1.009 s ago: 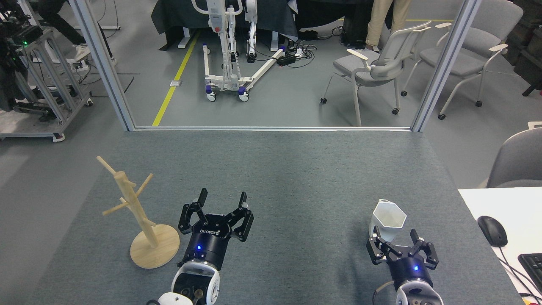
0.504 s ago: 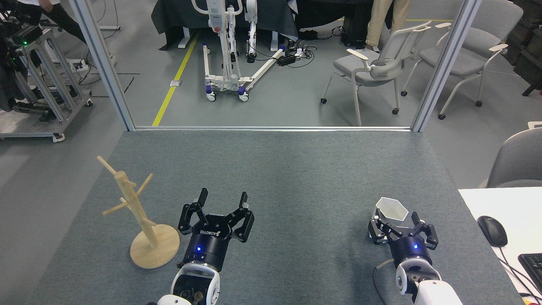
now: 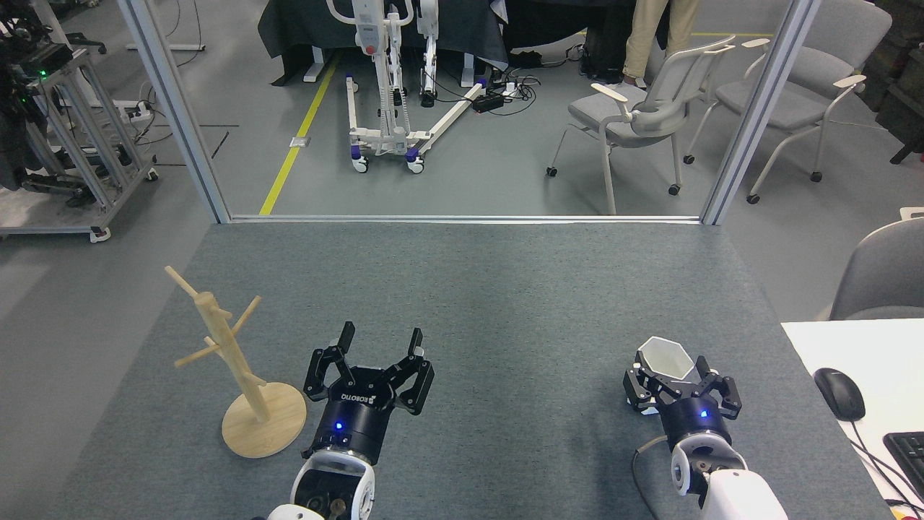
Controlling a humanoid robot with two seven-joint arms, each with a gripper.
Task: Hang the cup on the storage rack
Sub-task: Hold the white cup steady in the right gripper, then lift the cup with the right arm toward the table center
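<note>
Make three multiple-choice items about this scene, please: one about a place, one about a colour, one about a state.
1. Where does the storage rack stand?
A. left of the left gripper
B. beside the mouse
C. on a chair

2. What colour is the cup?
A. blue
B. white
C. black

3. How is the left gripper?
A. shut on the cup
B. shut on a peg
C. open, holding nothing

Answers: 1 A, its round base lies just left of that gripper. 2 B, its hexagonal rim and walls are plain white. 3 C, its fingers are spread over bare grey mat.
</note>
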